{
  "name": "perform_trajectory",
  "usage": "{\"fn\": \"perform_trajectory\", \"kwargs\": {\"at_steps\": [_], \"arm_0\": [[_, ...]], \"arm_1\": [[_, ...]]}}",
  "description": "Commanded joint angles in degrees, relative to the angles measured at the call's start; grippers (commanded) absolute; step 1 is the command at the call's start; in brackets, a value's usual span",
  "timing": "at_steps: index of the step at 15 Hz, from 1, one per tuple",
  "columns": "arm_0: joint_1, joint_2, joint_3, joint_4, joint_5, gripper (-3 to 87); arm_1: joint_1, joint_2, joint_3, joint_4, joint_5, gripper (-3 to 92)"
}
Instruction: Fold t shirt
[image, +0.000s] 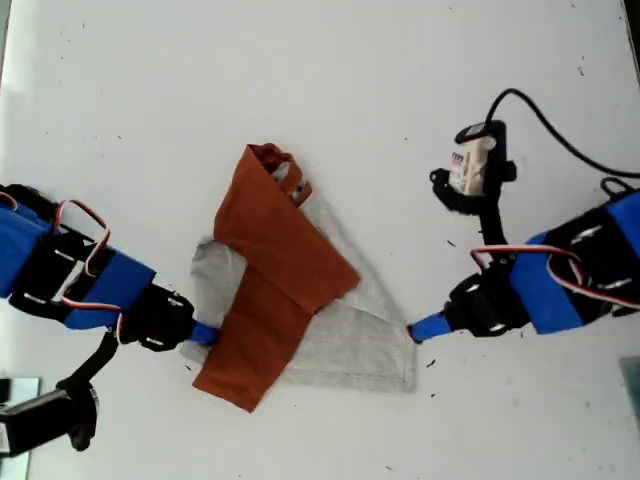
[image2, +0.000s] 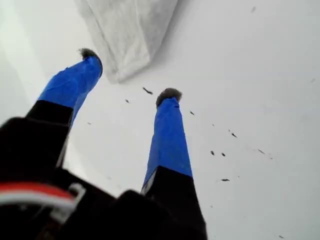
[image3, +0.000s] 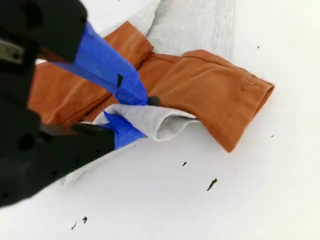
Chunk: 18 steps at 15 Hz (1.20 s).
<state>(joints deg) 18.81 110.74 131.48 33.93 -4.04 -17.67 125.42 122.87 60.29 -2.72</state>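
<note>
We are looking at the t shirt (image: 300, 290), which is lying crumpled near the middle of the white table (image: 330, 90), well apart from all its edges. The grey body is showing at the bottom of the heap, and the rust-orange sleeves are lying across it, one reaching toward the far edge of the table and one toward the near edge in the exterior view. Our second gripper (image3: 135, 115) is working at the side of the shirt that is on the exterior view's left (image: 205, 333). Its blue-taped fingers (image3: 107, 60) are clamping a fold of grey cloth, just beside the orange sleeve, and the fold is bulging out between them. Our first gripper (image2: 130, 75) is standing at the other side, on the exterior view's right (image: 420, 330). Its two blue fingers (image2: 169, 135) are standing apart, with bare table between them, and they are holding nothing. One fingertip is just beside the grey corner of the shirt (image2: 127, 35); we cannot tell if it is touching the cloth. Small dark specks (image2: 147, 91) are lying on the table near this gripper. A black cable (image: 555, 130) is running over the table toward the exterior view's right edge.
</note>
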Motion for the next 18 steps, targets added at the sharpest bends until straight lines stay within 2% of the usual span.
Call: {"fn": "perform_trajectory", "kwargs": {"at_steps": [1, 8, 12, 15, 17, 18], "arm_0": [[0.4, -1.7, -1.3, -3.0, -1.0, -0.3], [1.8, -9.1, -3.9, -7.9, -1.6, -0.3], [1.6, -9.2, -4.0, -9.5, -1.6, -0.3], [1.8, -9.6, -4.0, -11.1, -2.5, -0.3], [1.2, -9.6, -5.9, -11.5, -2.4, -0.3], [0.5, -9.7, -8.4, -9.8, -2.5, -0.3]], "arm_1": [[-3.2, -7.3, -3.1, -5.5, 4.8, 25.2], [-5.0, -34.2, -24.8, -4.7, 7.2, 24.5], [-5.4, -40.0, -26.3, -4.6, 10.6, 3.6], [-4.7, -33.1, -18.3, -6.7, 12.2, 3.3], [-3.2, -18.0, -6.2, -7.7, 12.7, 3.2], [-2.0, -11.1, -2.5, -6.9, 11.0, 3.2]]}}
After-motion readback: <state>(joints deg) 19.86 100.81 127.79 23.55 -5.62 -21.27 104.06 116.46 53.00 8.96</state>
